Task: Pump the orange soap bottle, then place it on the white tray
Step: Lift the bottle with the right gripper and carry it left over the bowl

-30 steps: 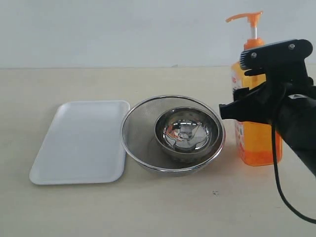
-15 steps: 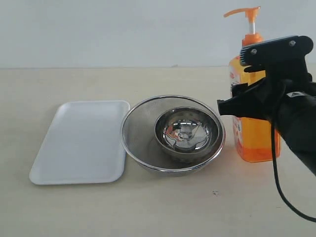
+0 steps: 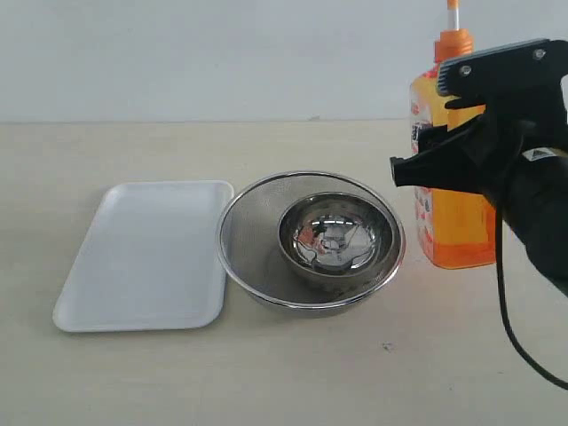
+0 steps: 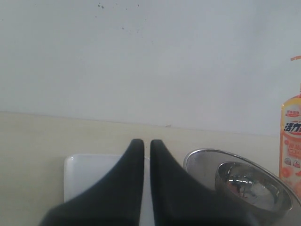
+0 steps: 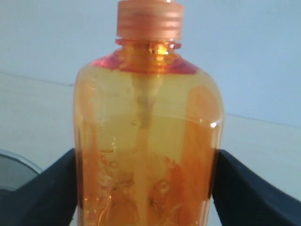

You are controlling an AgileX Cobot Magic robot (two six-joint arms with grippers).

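The orange soap bottle [image 3: 454, 226] hangs at the right of the exterior view, raised off the tabletop, its pump head cut off by the top edge. My right gripper [image 3: 426, 169] is shut on its upper body. In the right wrist view the bottle [image 5: 148, 141] fills the space between the black fingers [image 5: 47, 188], which press on both sides. The white tray [image 3: 142, 253] lies flat at the left and holds nothing. My left gripper [image 4: 146, 143] is shut on nothing, short of the tray [image 4: 77, 174]; the bottle [image 4: 292, 141] shows at that view's edge.
A round steel mesh strainer [image 3: 238, 222] with a shiny steel bowl [image 3: 337, 235] inside sits between the tray and the bottle. The left wrist view shows the strainer [image 4: 202, 157] and bowl [image 4: 244, 181] too. A pale wall runs behind the table.
The right gripper has lifted the bottle upward and slightly left; its base has left the table and its pump head has passed out of the top of the exterior view.
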